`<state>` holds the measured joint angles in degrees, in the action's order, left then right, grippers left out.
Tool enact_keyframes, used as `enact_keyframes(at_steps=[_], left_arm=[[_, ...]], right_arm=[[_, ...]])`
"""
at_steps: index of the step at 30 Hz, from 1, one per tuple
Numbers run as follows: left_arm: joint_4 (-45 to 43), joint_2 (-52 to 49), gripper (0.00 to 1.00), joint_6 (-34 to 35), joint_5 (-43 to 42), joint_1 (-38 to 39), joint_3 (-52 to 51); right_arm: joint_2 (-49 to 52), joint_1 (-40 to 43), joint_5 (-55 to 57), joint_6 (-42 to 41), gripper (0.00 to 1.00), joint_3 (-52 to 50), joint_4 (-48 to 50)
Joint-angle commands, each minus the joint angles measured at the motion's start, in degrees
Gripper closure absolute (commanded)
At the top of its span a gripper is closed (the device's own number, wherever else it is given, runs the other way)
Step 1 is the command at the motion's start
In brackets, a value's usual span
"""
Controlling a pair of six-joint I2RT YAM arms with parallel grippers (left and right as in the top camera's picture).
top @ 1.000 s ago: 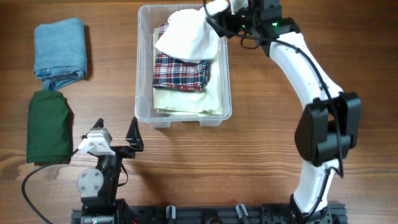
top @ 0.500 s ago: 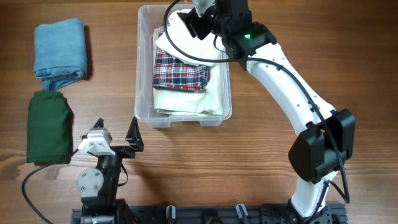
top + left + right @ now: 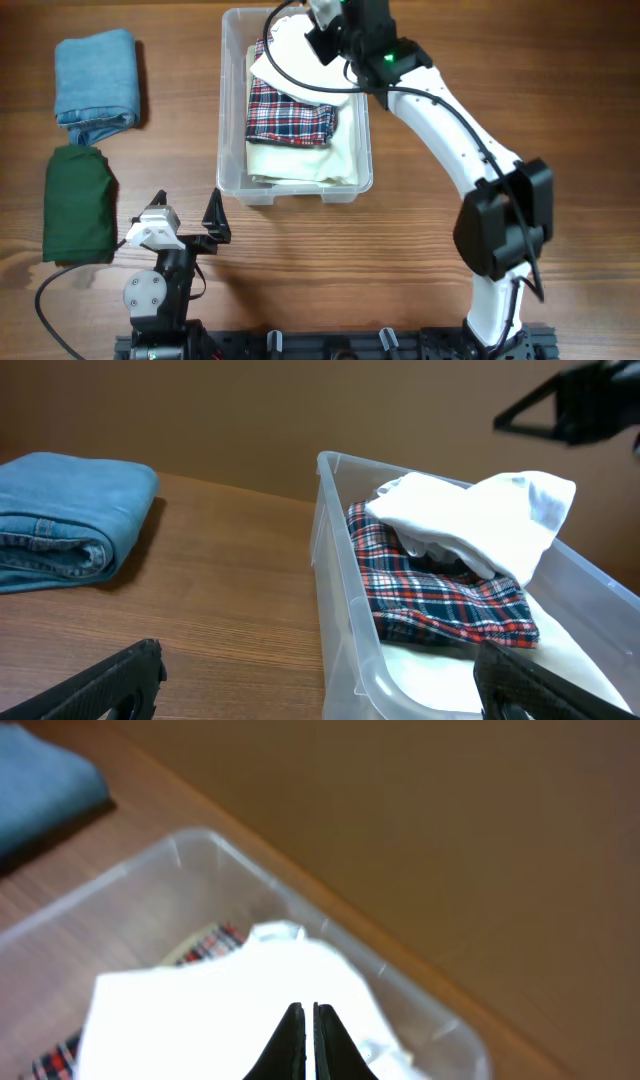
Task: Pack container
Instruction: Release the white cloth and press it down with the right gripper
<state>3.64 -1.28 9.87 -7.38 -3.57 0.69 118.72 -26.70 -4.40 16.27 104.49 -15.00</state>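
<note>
The clear container [image 3: 228, 100] stands at the back centre and holds a cream cloth [image 3: 300, 160], a plaid garment [image 3: 290, 115] and, on top, a white garment [image 3: 290, 55]. My right gripper [image 3: 318, 22] hovers over the container's far end. In the right wrist view its fingers [image 3: 305, 1008] are pressed together above the white garment [image 3: 220, 1010] with nothing between them. My left gripper [image 3: 188, 205] rests open near the container's front left corner. The left wrist view looks at the container wall [image 3: 335, 560], the plaid garment [image 3: 440, 595] and the white garment [image 3: 470, 520].
Folded blue jeans [image 3: 97, 85] lie at the back left, also in the left wrist view [image 3: 70, 520]. A folded dark green cloth [image 3: 78, 203] lies in front of them, left of my left arm. The right arm reaches over the table's right half.
My right gripper swung left over the container's far end and shut. The white garment it carried now lies on the plaid one. The left arm has not moved.
</note>
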Motion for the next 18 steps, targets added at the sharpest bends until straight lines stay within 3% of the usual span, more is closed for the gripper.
enact_keyframes(at_steps=[1,18], left_arm=[[0.09,-0.02,0.0,-0.48,0.17,-0.42,-0.35],[0.09,-0.02,0.0,-0.48,0.17,-0.42,-0.35]], right_arm=[[2.78,0.07,0.55,-2.97,0.96,0.79,-0.92],[11.74,-2.84,-0.68,-4.52,0.96,0.79,1.92]])
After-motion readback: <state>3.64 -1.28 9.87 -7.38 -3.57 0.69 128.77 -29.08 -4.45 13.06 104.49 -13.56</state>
